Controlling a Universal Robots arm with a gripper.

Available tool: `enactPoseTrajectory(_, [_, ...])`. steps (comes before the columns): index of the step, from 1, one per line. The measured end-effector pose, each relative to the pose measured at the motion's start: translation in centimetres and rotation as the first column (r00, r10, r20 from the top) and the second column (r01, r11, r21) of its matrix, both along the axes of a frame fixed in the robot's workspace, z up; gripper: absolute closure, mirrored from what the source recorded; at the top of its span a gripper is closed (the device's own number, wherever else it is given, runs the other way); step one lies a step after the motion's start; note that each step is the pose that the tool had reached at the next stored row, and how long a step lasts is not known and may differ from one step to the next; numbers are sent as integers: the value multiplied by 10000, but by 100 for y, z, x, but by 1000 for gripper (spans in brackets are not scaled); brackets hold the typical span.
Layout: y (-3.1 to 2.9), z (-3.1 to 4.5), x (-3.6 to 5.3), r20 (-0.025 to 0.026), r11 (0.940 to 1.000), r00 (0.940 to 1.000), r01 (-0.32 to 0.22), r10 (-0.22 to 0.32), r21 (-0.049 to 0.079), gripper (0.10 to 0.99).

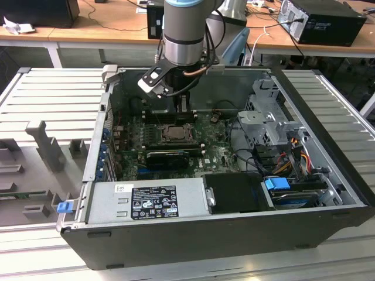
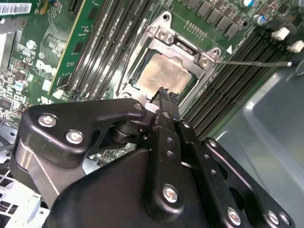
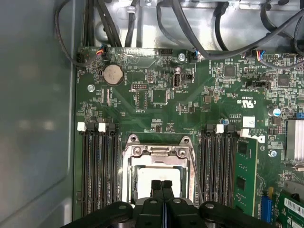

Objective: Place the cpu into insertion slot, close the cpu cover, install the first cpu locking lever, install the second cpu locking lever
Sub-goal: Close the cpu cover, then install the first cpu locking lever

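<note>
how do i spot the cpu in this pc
In the open case, look at the green motherboard. Between the two banks of long black memory slots sits a silver cover. The cpu is the flat pale square in its window, beneath the gripper, unlike the long black parts around it.

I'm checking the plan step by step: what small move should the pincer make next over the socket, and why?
Probably shift the shut pincer sideways toward the thin lever, which sticks out free beside the cover. The chip already sits under that cover, which looks folded down.
</note>
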State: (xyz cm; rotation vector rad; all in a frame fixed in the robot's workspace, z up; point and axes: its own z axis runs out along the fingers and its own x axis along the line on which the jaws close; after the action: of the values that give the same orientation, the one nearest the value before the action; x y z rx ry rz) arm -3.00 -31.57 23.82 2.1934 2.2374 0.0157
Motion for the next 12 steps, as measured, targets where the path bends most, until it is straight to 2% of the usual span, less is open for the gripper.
enactPoseTrajectory(8, [0,0,-101,0,10000,10000,0,0,12,980])
enactPoseTrajectory(12, [0,20,-103,-1,10000,10000,-1,1,2,980])
